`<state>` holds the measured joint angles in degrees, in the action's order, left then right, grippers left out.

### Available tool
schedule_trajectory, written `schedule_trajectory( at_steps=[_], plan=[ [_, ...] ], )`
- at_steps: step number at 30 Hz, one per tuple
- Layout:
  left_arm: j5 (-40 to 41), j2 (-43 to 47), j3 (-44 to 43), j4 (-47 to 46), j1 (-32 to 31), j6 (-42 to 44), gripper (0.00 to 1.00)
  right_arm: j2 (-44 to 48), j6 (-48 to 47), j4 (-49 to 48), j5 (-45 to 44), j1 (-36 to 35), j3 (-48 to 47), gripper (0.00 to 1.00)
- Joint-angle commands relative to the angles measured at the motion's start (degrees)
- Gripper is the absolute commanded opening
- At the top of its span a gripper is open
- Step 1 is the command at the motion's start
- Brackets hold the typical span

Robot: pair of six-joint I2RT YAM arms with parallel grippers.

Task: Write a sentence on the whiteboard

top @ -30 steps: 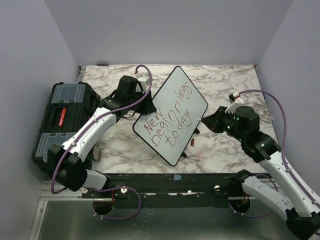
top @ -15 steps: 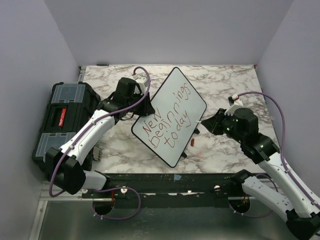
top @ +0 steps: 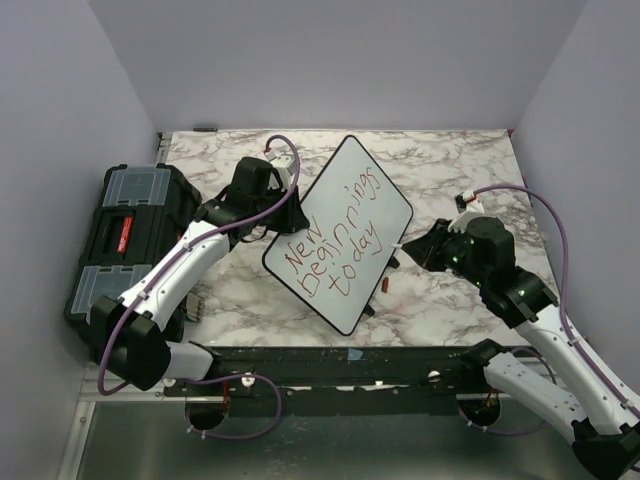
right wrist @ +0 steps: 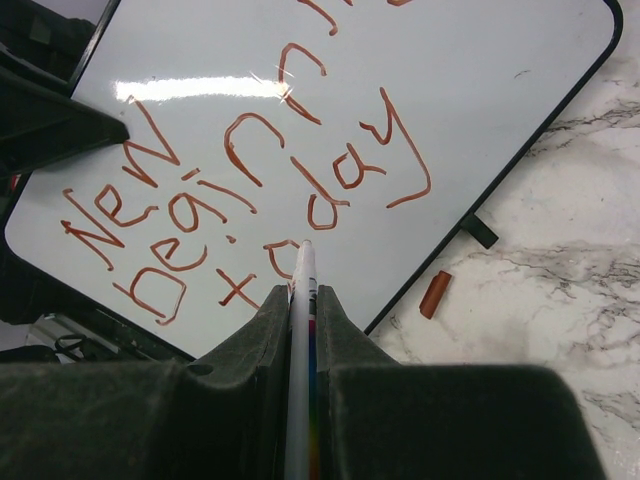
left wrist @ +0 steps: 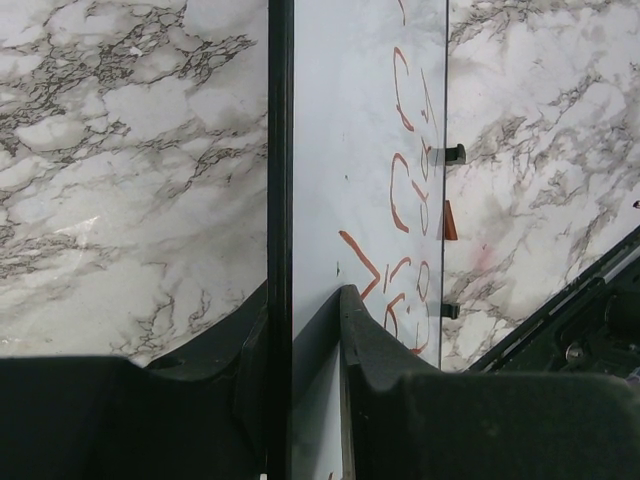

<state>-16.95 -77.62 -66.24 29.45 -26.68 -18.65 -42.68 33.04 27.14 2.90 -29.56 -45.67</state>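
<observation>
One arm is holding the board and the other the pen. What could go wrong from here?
The left gripper pinches the whiteboard at one edge only, so the tilted board could twist or slip out. The marker in the right gripper points at the sentence from close by; a nudge might leave a stray line or smear. A small red piece, perhaps the cap, lies beside the board and could get knocked away.
</observation>
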Motion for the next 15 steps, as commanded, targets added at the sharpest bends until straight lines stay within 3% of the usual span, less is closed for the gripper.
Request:
schedule_trajectory(
  at_steps=[1,11,15],
  plan=[
    [10.93,-3.93,3.72,13.51,-1.97,8.89,0.21,-0.02,0.19,0.42,0.35,-0.26,0.85,0.01],
    [16.48,-4.08,2.3,13.37,-1.8,9.21,0.37,-0.41,0.19,0.12,0.11,-0.29,1.17,0.01],
    [19.2,-3.35,2.43,12.41,-1.71,8.81,0.38,-0.52,0.19,0.11,0.0,-0.28,1.26,0.01]
  ],
)
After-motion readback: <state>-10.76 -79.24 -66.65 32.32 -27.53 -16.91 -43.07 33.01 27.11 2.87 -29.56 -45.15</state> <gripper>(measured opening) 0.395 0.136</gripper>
